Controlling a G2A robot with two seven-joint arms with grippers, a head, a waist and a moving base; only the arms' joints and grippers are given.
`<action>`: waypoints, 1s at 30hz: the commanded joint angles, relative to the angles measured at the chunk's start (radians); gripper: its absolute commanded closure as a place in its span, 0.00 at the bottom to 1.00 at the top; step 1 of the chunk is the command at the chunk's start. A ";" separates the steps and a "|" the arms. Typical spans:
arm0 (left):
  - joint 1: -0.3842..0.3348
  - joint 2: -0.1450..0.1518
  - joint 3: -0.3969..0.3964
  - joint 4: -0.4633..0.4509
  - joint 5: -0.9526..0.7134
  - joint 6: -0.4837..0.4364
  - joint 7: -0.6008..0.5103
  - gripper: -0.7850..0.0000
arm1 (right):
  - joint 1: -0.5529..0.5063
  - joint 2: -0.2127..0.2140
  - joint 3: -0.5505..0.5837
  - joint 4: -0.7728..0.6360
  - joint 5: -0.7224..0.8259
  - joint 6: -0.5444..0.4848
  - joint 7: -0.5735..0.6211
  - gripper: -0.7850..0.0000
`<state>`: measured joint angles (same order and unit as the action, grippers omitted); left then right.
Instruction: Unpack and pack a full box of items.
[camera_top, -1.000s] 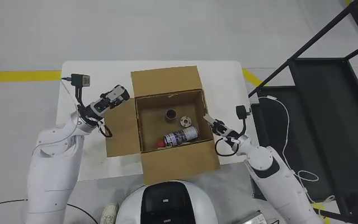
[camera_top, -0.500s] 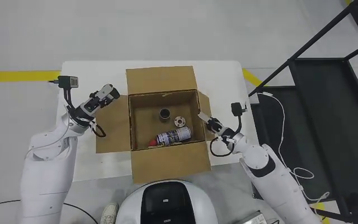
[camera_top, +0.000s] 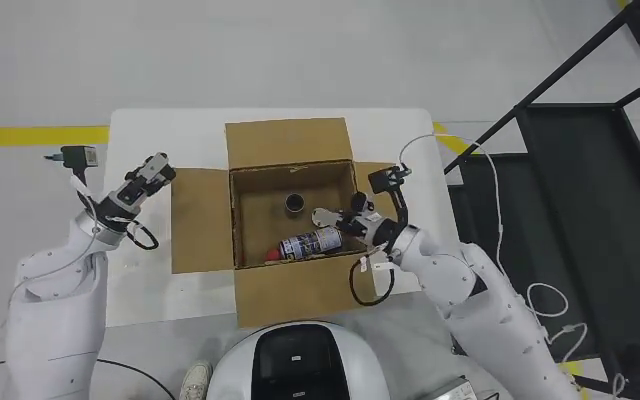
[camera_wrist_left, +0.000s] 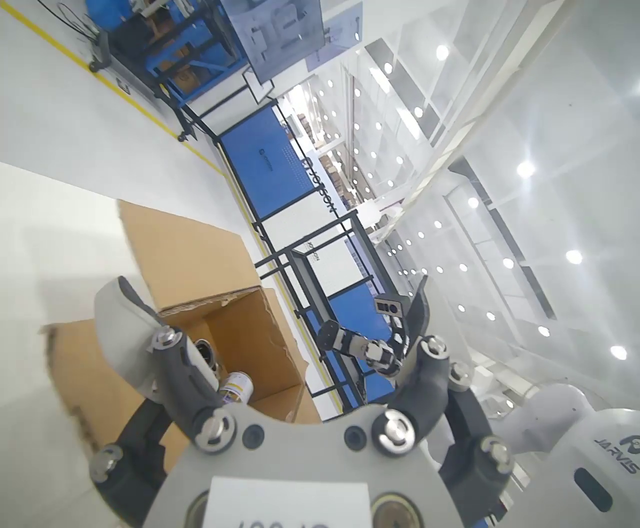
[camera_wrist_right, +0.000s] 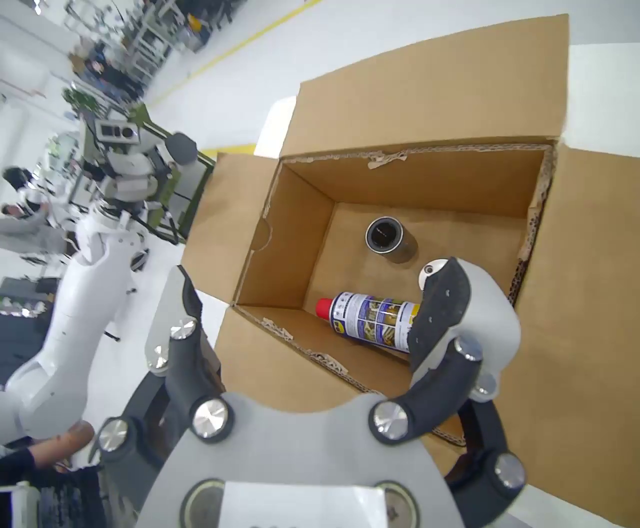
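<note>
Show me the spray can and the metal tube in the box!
spray can (camera_wrist_right: 372, 320): right wrist view, on its printed label.
metal tube (camera_wrist_right: 383, 235): right wrist view, on its dark open end.

White rectangular table (camera_top: 165, 140), seen from above, with one open cardboard box (camera_top: 292, 178) standing directly on it about midway between the left and right edges. All four flaps are folded outward: the far flap (camera_top: 288, 145) lies towards the far edge, the left flap (camera_top: 200, 222) is spread flat over the top, the near flap (camera_top: 305, 290) reaches about to the near edge, and the right flap (camera_top: 372, 178) is partly covered. White tabletop shows on either side of the box and in a strip beyond the far flap.
</note>
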<state>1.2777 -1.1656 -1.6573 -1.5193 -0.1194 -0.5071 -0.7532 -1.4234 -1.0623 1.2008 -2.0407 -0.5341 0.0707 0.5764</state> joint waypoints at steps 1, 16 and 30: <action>0.003 0.003 -0.015 0.007 0.020 0.006 0.022 0.00 | 0.058 -0.007 -0.062 0.015 -0.074 0.038 0.045 0.00; -0.056 0.017 -0.011 0.133 -0.151 -0.010 -0.066 0.00 | 0.166 -0.027 -0.167 0.080 -0.160 0.102 0.090 0.00; -0.103 0.023 -0.022 0.189 -0.202 0.041 -0.099 0.00 | 0.164 -0.029 -0.166 0.084 -0.156 0.103 0.078 0.00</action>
<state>1.1744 -1.1426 -1.6796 -1.3307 -0.3216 -0.4659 -0.8521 -1.2581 -1.0902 1.0341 -1.9594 -0.6938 0.1730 0.6643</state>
